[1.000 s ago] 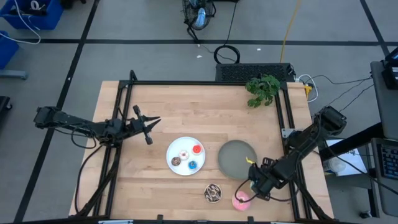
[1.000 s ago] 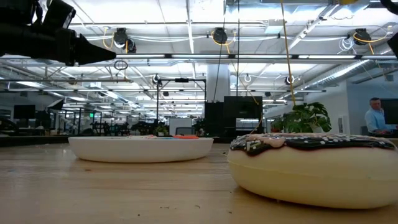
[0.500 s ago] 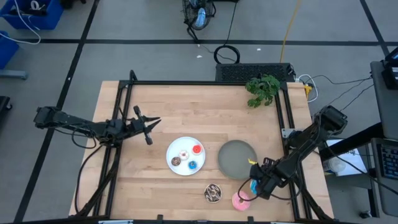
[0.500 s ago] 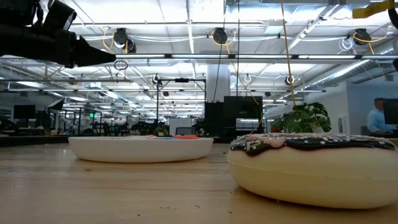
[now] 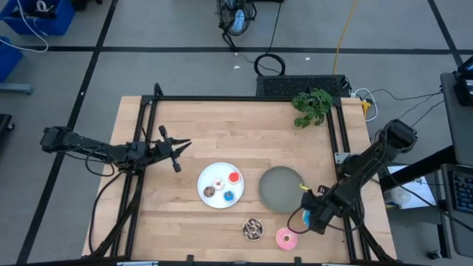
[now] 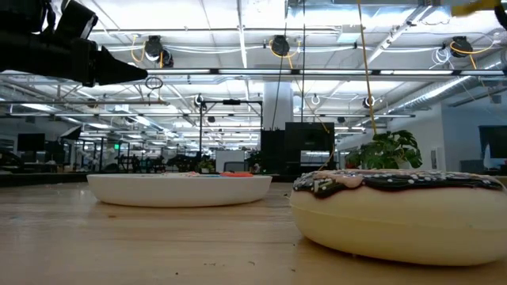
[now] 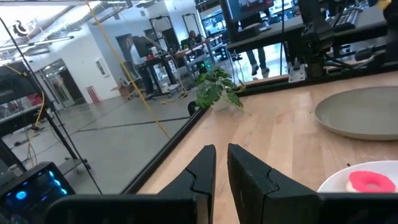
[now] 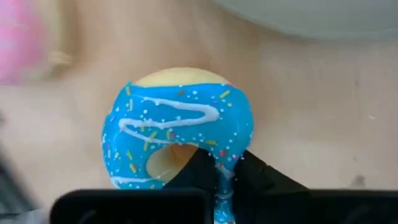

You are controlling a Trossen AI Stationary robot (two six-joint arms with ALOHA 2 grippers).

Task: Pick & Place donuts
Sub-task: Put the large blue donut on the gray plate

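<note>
In the right wrist view my right gripper [image 8: 225, 177] is shut on the blue sprinkled donut [image 8: 180, 127]. From above, that gripper [image 5: 309, 219] stands just off the near right side of the grey plate [image 5: 281, 189]. The pink donut [image 5: 286, 238] and the chocolate-drizzled donut [image 5: 253, 229] lie flat on the table near its front edge. Several tiny donuts sit on the white plate [image 5: 214, 198], the red one [image 5: 233, 177] among them. My left gripper [image 5: 179, 150] hangs slightly open over the table's left part, level and holding nothing. My right gripper pinches the blue donut's ring [image 8: 225, 163] on the side nearest the wrist, one finger [image 8: 196, 167] in the hole and the other [image 8: 258, 174] outside. The fingers come steeply from above. The donut sits tilted, its pale underside showing at the far end; whether it is clear of the table I cannot tell.
A potted plant [image 5: 312, 106] stands at the far right corner. Black frame rails [image 5: 148, 111] run along the table's edges. The low view is filled at the right by the chocolate-drizzled donut [image 6: 396, 214], with the white plate [image 6: 178, 190] behind it. Bare wood lies across the far half.
My right gripper has shut on the blue sprinkled donut and shifted a little toward the table's right edge, away from the pink donut. The pink donut stays where it was and now shows whole.
</note>
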